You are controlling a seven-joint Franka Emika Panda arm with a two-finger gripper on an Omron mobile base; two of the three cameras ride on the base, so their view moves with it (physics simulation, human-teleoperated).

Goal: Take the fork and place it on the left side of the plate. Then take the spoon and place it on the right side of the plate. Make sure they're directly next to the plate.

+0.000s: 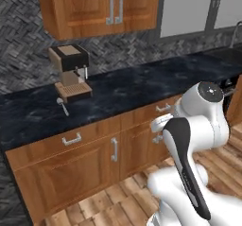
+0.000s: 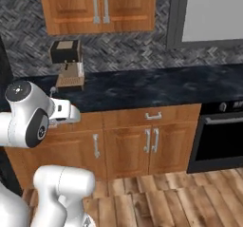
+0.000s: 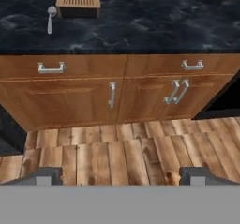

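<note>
Dark counter (image 1: 142, 85): spoon (image 3: 50, 18) beside the coffee machine (image 1: 71, 71), thin, slippery, best pinched mid-handle; gripper (image 3: 121, 175) fingers spread, empty

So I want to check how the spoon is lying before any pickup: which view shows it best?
The hand view: the spoon lies whole on the dark counter. The left base view shows it smaller, beside the coffee machine. In the right base view my arm hides most of it.

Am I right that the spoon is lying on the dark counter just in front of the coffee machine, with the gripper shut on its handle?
Not quite. The spoon does lie on the counter by the coffee machine, but the gripper is not on it: the hand view shows its fingertips apart, with nothing between them, out over the wooden floor in front of the cabinets.
</note>
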